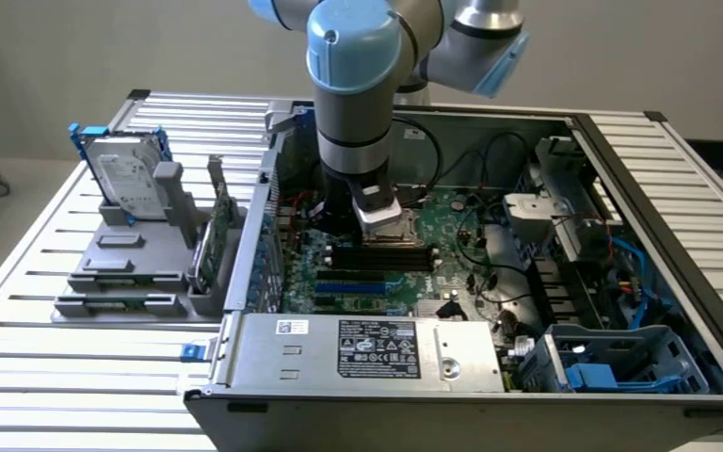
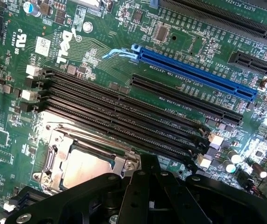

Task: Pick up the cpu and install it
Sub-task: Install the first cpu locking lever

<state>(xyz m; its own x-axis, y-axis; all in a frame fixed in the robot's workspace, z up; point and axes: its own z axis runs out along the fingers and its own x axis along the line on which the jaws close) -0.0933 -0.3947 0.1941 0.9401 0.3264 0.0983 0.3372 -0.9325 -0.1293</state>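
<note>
The cpu [image 2: 86, 167], a small square with a pale silvery top, lies flat inside the metal-framed socket [image 2: 54, 154] on the green motherboard [image 2: 101, 51]. In the exterior view the socket [image 1: 393, 229] sits in the middle of the open computer case. My gripper [image 1: 378, 213] hangs right over it on the blue-jointed arm. In the wrist view the black gripper [image 2: 145, 189] stands shut just beside the cpu, and I see nothing held in it.
Black memory slots [image 2: 124, 116] and a blue card slot [image 2: 194, 72] run beside the socket. The case wall [image 1: 255, 254], a grey power supply [image 1: 361, 350], cables [image 1: 474, 235] and a blue drive cage [image 1: 619, 363] crowd the case. A hard drive [image 1: 129, 169] stands in a grey fixture at the exterior view's left.
</note>
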